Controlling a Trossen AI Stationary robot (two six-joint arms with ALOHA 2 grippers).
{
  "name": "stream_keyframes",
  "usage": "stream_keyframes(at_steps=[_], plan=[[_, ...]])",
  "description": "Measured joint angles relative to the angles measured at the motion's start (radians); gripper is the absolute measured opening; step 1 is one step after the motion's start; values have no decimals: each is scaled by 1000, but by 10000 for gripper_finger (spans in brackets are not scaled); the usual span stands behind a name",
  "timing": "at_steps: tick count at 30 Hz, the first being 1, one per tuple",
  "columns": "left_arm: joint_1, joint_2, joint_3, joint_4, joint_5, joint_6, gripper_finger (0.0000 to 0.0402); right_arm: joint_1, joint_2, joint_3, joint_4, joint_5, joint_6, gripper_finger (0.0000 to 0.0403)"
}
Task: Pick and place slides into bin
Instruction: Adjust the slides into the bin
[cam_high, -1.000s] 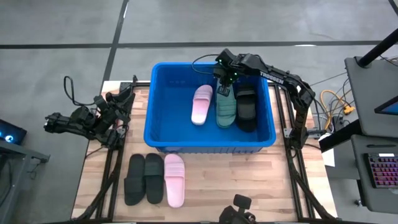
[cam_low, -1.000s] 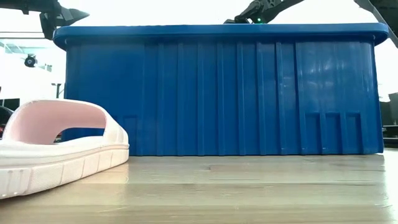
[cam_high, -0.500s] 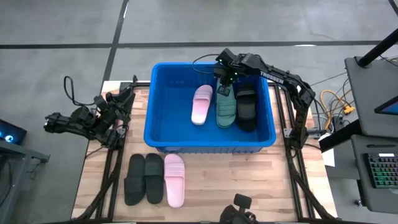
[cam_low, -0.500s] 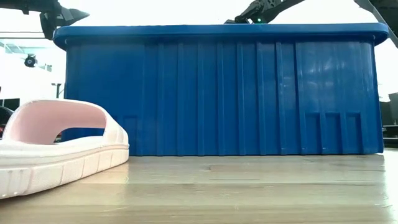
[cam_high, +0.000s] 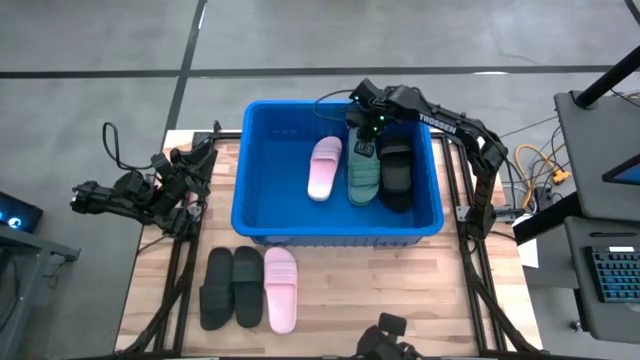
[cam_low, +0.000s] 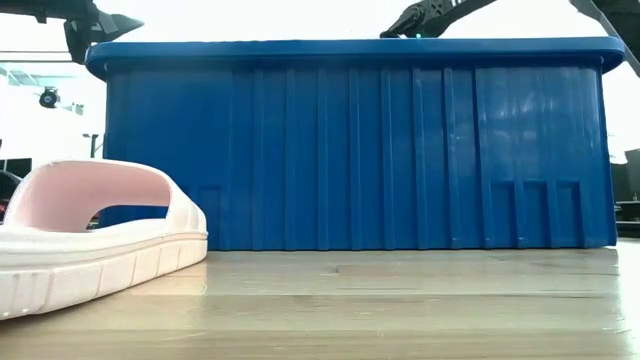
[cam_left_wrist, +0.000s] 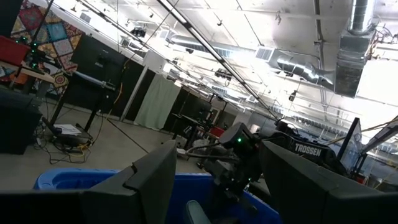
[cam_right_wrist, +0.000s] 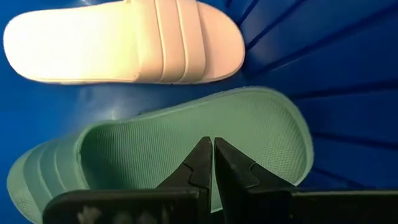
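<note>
The blue bin (cam_high: 262, 215) stands mid-table and holds three slides side by side: a pink one (cam_high: 324, 167), a green one (cam_high: 363, 175) and a black one (cam_high: 396, 175). My right gripper (cam_high: 362, 143) hangs shut inside the bin's far end. It points down over the green slide's heel (cam_right_wrist: 249, 134) and holds nothing. Two black slides (cam_high: 231, 287) and a pink slide (cam_high: 281, 289) lie on their soles on the table in front of the bin. My left gripper (cam_left_wrist: 217, 186) waits open at the table's left edge, tipped upward.
The bin's tall ribbed front wall (cam_low: 360, 150) fills the low view, with the pink slide (cam_low: 90, 235) close to the camera. Bare wood (cam_high: 400, 290) lies right of the three slides on the table. Cables and a keyboard sit off the table's right side.
My right gripper has tipped slightly over the bin's far end and stays shut. The slides and my left arm have kept still.
</note>
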Motion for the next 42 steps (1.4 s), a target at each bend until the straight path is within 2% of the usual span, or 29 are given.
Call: stream_keyframes(at_steps=[6, 19, 42], plan=[[0, 0, 0, 0, 0, 0, 217, -13, 1, -54, 41, 53, 22, 8], [0, 0, 0, 0, 0, 0, 217, -34, 2, -181, 163, 66, 56, 8], [0, 0, 0, 1, 0, -1, 217, -45, -12, -181, 219, 51, 92, 8]])
